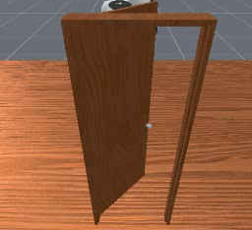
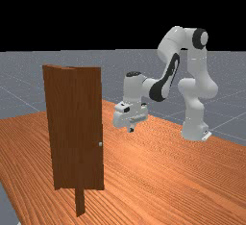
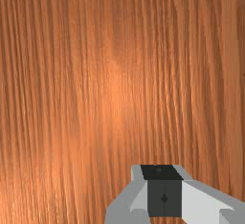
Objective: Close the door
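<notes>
In the far view my gripper (image 2: 131,130) hangs above the table, to the right of the door (image 2: 81,128) with a gap between them. The wrist view shows the gripper (image 3: 164,189) shut, its dark pads meeting with nothing between them. The brown door (image 1: 113,101) stands open in the front view, hinged at the frame's left and swung back toward the arm. A small pale knob (image 1: 149,126) sits at its free edge; in the far view that knob (image 2: 100,144) is on the door's right edge. Behind the door, the fingers are hidden from the front view.
The door frame's top beam (image 1: 172,19) and right post (image 1: 187,121) stand on the front view's near side, with an open gap between post and door. The wooden table (image 2: 158,171) extends beneath the hand to the arm's base at the far view's right.
</notes>
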Controlling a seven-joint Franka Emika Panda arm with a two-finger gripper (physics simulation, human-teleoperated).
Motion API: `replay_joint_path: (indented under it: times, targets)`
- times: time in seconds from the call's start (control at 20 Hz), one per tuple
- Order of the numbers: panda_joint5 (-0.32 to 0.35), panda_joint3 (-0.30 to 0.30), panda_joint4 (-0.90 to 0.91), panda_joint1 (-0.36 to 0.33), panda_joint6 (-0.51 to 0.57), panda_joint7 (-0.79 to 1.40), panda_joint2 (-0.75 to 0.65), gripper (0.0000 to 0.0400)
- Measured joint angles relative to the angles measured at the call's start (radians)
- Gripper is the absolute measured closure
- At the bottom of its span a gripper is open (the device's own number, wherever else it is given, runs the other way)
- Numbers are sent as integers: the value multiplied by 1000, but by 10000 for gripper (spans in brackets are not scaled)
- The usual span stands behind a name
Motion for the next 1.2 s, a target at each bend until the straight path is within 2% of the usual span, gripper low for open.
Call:
replay_joint_path:
  times: [0.75, 0.85, 0.9, 0.95, 1.0, 1.2]
  targets:
    - [-2, 11, 19, 17, -7, 25, 12, 400]
    - [1, 13, 82, 16, -28, 21, 54, 400]
    - [7, 17, 239, 13, -87, 3, 155, 400]
    - [14, 20, 495, 10, -188, -1, 310, 400]
    - [20, 23, 867, 6, -347, -8, 524, 400]
    - [22, 19, 879, 2, -347, 4, 542, 400]
